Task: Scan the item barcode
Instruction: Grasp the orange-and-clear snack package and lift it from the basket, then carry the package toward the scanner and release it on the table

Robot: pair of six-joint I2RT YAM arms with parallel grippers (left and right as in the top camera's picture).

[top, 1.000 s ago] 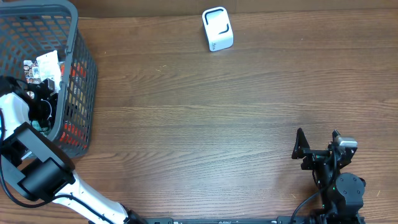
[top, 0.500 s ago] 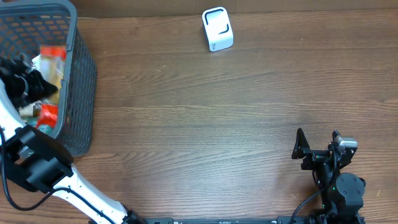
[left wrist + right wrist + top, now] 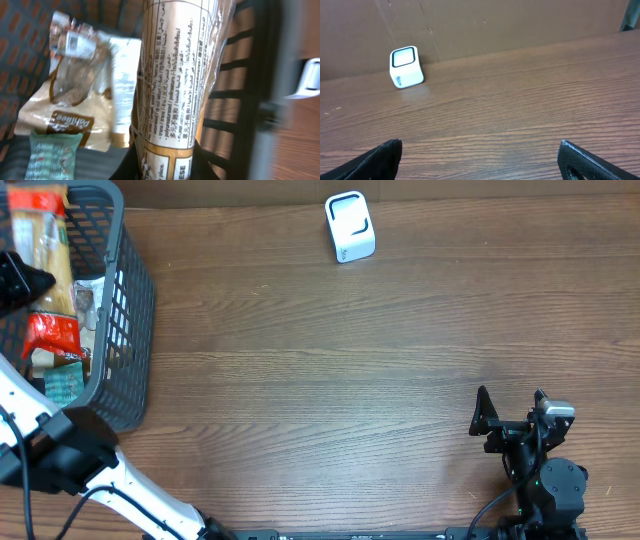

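**Surfaces & finishes**

Bench (image 3: 350, 360): brown wood grain, matt, smooth. Basket (image 3: 135, 290): grey plastic mesh, dull. Scanner (image 3: 349, 227): white plastic w/ glossy face. Packet (image 3: 175, 75): shiny clear film, printed, crinkly. Pouch (image 3: 55, 120) in basket: glossy tan-and-white plastic.

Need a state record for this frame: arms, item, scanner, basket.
left end effector: shut on long packet, raised over basket
right end effector: open, empty, near table edge
scanner: white, far side of table, apart from both arms
basket contents: brown-and-white bag, teal packet
barcode on long packet: not visible
scan: not yet done
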